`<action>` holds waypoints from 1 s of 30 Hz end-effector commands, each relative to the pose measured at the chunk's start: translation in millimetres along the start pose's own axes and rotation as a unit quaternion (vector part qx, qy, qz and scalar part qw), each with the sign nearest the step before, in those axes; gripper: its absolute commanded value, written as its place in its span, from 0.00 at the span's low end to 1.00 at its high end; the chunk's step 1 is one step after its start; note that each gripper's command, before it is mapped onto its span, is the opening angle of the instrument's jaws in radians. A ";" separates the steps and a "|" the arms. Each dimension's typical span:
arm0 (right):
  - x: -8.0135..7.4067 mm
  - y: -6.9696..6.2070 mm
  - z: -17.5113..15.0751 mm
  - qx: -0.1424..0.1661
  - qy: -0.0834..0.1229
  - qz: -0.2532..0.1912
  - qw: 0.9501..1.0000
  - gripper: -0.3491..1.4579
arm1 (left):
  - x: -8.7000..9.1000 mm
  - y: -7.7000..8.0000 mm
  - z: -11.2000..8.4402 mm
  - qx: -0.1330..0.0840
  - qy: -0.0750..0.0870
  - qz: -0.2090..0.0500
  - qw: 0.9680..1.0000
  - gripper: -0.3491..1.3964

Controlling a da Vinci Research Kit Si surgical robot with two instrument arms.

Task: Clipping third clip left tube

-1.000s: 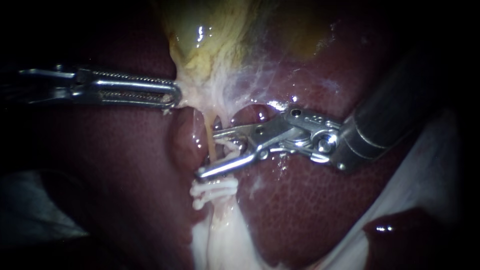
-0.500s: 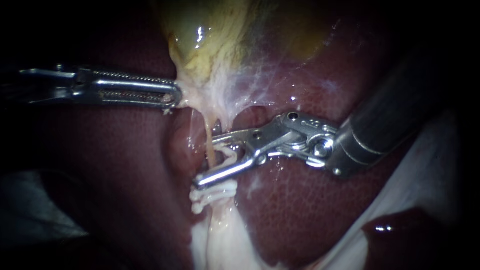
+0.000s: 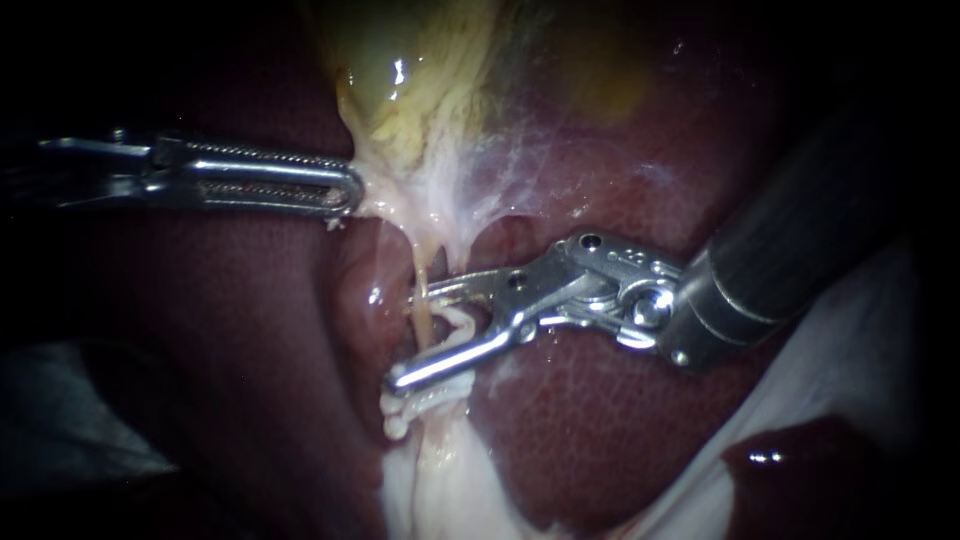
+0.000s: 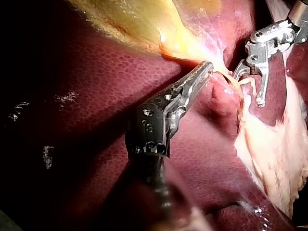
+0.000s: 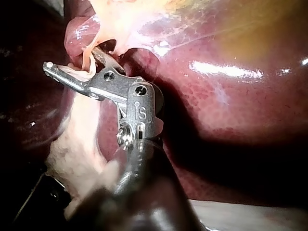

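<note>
Endoscope view: my left instrument (image 3: 345,190) has its jaws pressed together on the pale tissue (image 3: 400,200) at the foot of the gallbladder (image 3: 400,90). That pull draws the thin yellowish tube (image 3: 420,275) taut over the liver (image 3: 600,420). My right instrument (image 3: 410,335) is spread wide, with the tube running between its jaws and neither jaw squeezing it. A loaded clip (image 3: 462,322) sits deep in the fork, not yet closed. Just below the lower jaw, the seated clips (image 3: 420,400) already grip the tube; probably two, though they overlap too much to count surely.

Left wrist view: the left instrument's jaws lie together, pinching the pale tissue at their tip. Just ahead, my right instrument (image 4: 248,89) stands agape astride the tube.

Right wrist view: the tube (image 5: 86,60) crosses the gap between the spread jaws, and the white loaded clip (image 5: 79,73) lies against the nearer jaw.

By my reading, the approach and placement are done. What remains is to squeeze the clip home on the tube above the seated ones, then open and back off
</note>
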 end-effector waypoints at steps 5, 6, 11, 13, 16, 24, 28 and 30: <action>-0.4 0.2 -0.8 0.001 0.001 0.000 1.000 0.45 | 0.0 0.0 0.0 0.000 0.000 0.000 1.000 0.00; -0.4 0.2 -1.0 0.001 -0.002 0.000 1.000 0.44 | 0.0 0.0 0.0 0.000 0.000 0.000 1.000 0.00; -1.0 0.8 -2.0 -0.004 -0.016 0.000 1.000 0.43 | 0.0 -0.1 0.0 0.000 0.000 0.000 1.000 0.00; -1.5 1.0 -2.2 -0.010 -0.029 0.000 1.000 0.43 | 0.0 -0.1 0.0 0.000 0.000 0.000 1.000 0.00; -1.9 1.2 -2.3 -0.013 -0.032 0.000 0.999 0.43 | -0.1 -0.1 0.0 0.000 0.000 0.000 1.000 0.00; -2.0 1.3 -2.7 -0.018 -0.034 0.000 0.999 0.43 | -0.1 -0.1 -0.1 -0.001 0.000 0.000 1.000 0.00; -1.9 1.5 -3.0 -0.024 -0.032 0.000 0.999 0.43 | -0.1 -0.1 -0.1 -0.001 0.000 0.000 1.000 0.00; -1.8 1.7 -3.3 -0.031 -0.030 0.000 0.999 0.43 | -0.1 -0.1 -0.1 -0.001 0.000 0.000 1.000 0.00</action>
